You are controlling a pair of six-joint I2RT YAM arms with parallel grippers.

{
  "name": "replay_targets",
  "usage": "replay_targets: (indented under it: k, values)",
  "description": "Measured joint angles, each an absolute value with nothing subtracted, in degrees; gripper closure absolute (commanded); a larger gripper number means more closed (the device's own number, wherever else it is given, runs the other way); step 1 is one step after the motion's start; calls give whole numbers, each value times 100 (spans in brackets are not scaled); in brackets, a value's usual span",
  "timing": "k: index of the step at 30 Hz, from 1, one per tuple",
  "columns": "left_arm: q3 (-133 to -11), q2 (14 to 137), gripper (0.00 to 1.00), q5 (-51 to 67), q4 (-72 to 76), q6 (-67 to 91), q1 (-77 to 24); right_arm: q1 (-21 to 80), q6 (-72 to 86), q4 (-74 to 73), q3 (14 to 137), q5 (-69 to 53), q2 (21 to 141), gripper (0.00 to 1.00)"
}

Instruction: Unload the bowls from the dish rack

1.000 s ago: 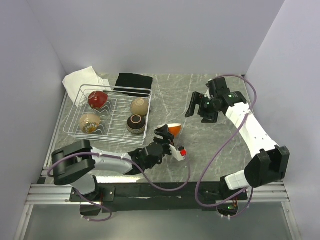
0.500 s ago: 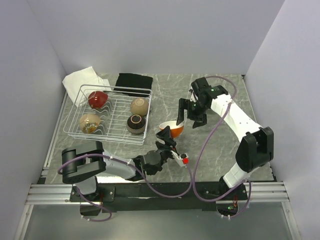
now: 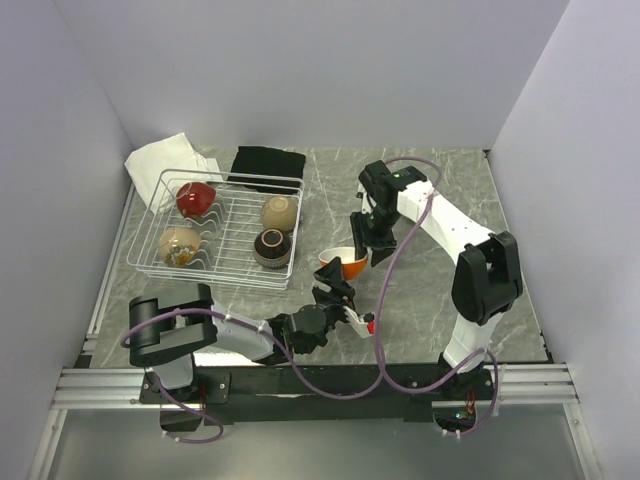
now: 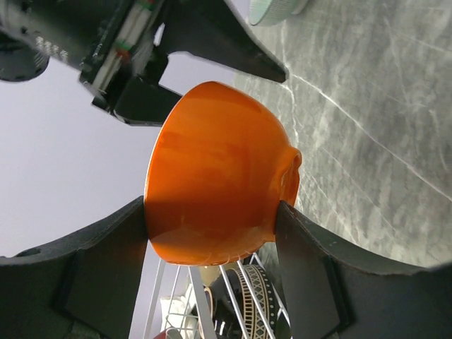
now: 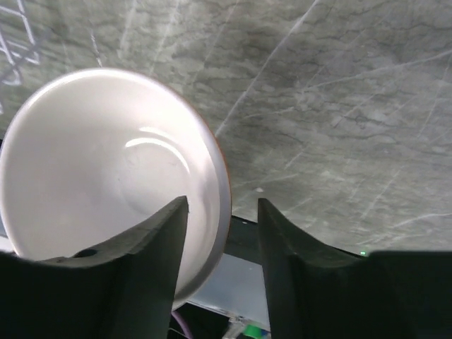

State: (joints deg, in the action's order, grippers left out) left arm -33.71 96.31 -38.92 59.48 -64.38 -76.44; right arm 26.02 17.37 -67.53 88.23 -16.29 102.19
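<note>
The orange bowl point(image 3: 346, 263) with a white inside point(image 5: 106, 169) hangs above the table, right of the dish rack point(image 3: 230, 179). My left gripper point(image 3: 335, 284) is shut on its outer sides point(image 4: 212, 176). My right gripper point(image 3: 361, 246) comes from above and straddles its rim point(image 5: 222, 203). One finger is inside the bowl. The other is outside, with a gap to the wall. In the rack lie a dark red bowl point(image 3: 195, 198), a beige bowl point(image 3: 280, 211), a tan-brown bowl point(image 3: 180, 243) and a dark brown bowl point(image 3: 272, 246). A pale teal bowl point(image 4: 277, 8) shows at the top edge of the left wrist view.
A white cloth point(image 3: 165, 158) and a black cloth point(image 3: 267, 162) lie behind the rack. Grey walls close in the marbled table point(image 3: 430, 300) on three sides. The right arm's cable point(image 3: 385, 300) loops down over the table beside the held bowl.
My right arm has swung left and down onto the orange bowl, its jaws narrowing around the rim. My left gripper has kept the bowl in about the same place.
</note>
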Motion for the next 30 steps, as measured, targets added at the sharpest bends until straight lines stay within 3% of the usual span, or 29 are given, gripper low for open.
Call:
replay_targets:
  k: [3, 4, 6, 9, 10, 16, 30]
  values:
    - [-3371, 9631, 89, -3881, 5798, -6418, -7666, 2650, 1693, -6823, 8890, -1597, 10280, 72]
    - [-3371, 9631, 88, -3874, 5745, -6396, -7677, 2663, 1688, -6836, 8923, -1586, 10313, 84]
    - [-3371, 9629, 84, -3863, 5669, -6401, -7699, 2676, 1747, -6807, 8936, -1483, 10368, 97]
    - [-3400, 9627, 65, -3730, 5561, -6361, -7795, 2676, 1806, -6785, 8952, -1459, 10499, 100]
    - [-3400, 9627, 50, -3728, 5524, -6344, -7795, 2676, 1811, -6790, 8952, -1448, 10525, 100]
    - [-3402, 9594, 2, -3747, 5448, -6163, -7780, 2674, 1811, -6794, 8980, -1339, 10536, 100]
    - [-3767, 9037, 1, -3841, 4169, -4401, -7592, 1518, 2193, -5916, 8589, -617, 10031, 100]
